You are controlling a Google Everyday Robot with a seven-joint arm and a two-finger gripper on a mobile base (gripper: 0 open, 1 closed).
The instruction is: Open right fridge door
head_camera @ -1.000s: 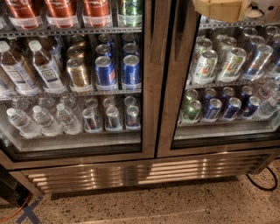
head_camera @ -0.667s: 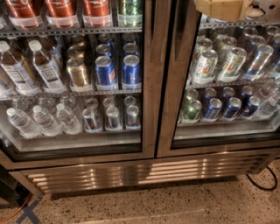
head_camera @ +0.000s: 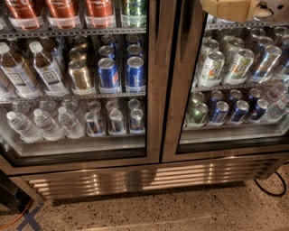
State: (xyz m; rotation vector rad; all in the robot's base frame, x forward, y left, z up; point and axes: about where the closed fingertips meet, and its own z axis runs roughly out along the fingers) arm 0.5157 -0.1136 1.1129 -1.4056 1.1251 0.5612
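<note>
The right fridge door is a glass pane in a brushed steel frame, filling the right half of the view. Green, silver and blue cans show through it on two shelves. Its left edge meets the left door at a dark seam, and both doors look flush. My gripper shows as a beige block at the top edge, in front of the upper part of the right door's glass. Only its lower part is in view.
Behind the left door are water bottles, gold and blue cans and red bottles. A steel vent grille runs below both doors. A black cable lies on the speckled floor at right, and an orange cord at left.
</note>
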